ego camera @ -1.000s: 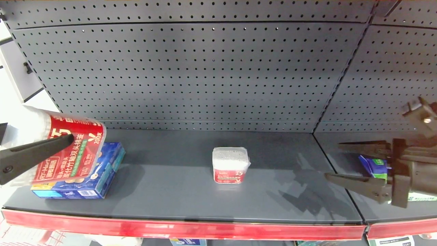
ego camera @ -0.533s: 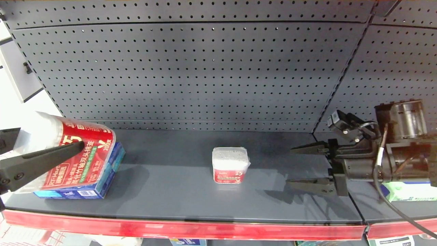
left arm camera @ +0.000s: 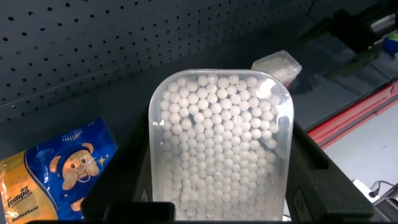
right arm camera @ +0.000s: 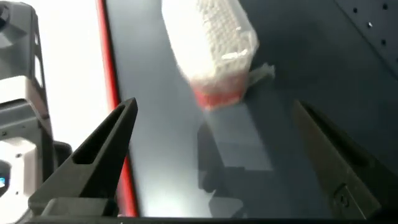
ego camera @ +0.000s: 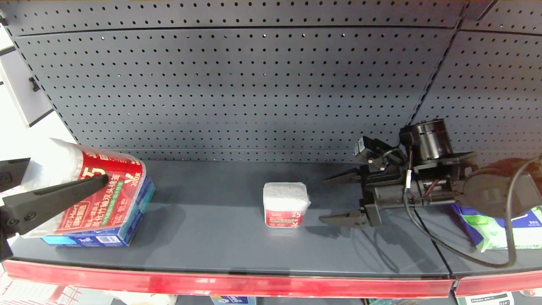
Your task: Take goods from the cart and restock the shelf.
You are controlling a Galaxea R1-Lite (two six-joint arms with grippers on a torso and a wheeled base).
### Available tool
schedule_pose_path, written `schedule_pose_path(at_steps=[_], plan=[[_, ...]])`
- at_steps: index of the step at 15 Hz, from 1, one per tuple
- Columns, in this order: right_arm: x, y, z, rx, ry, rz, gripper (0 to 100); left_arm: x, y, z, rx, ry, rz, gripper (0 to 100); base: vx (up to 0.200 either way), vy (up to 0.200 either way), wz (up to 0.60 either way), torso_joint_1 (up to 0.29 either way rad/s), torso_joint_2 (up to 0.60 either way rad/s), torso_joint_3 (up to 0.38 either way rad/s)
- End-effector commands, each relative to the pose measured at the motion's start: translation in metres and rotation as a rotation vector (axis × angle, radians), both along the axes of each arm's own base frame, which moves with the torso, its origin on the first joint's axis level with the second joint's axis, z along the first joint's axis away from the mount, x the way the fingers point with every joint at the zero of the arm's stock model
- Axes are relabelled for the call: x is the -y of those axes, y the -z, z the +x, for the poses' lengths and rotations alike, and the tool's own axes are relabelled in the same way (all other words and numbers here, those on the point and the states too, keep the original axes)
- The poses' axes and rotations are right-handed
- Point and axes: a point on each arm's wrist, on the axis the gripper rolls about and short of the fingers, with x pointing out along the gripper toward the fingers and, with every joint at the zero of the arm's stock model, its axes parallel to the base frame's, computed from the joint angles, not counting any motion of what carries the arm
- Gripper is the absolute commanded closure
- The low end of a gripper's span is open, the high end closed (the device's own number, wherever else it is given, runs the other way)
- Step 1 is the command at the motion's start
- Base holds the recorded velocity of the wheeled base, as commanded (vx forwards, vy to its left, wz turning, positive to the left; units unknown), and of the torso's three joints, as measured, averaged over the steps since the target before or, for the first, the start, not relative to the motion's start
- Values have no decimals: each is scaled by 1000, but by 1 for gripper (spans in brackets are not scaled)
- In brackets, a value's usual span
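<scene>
The swab tub (ego camera: pixel 108 203) is covering part of the blue tissue pack (ego camera: pixel 127 228); the right arm (ego camera: pixel 491 190) is overlapping the green packet (ego camera: pixel 482 231).

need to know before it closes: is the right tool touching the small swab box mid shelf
Apart. The head view shows bare shelf between the open right tool and the small swab box.
</scene>
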Motion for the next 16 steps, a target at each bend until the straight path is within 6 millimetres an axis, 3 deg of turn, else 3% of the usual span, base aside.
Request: schedule_pose_path(at_steps=[1, 5, 10, 16], plan=[[-11, 13, 16, 2, -28, -17, 0, 0, 0, 1, -2, -2, -1, 100, 0, 0, 0, 0, 0, 0], [-21, 15, 31, 22, -46, -11, 0, 1, 0, 2, -5, -3, 2, 100, 0, 0, 0, 0, 0, 0], [-39, 17, 31, 25, -106, 1, 0, 0, -1, 3, 0, -9, 2, 100, 0, 0, 0, 0, 0, 0], [-49, 33, 35, 29, -142, -26, 0, 0, -3, 3, 6, -21, 3, 100, 0, 0, 0, 0, 0, 0]])
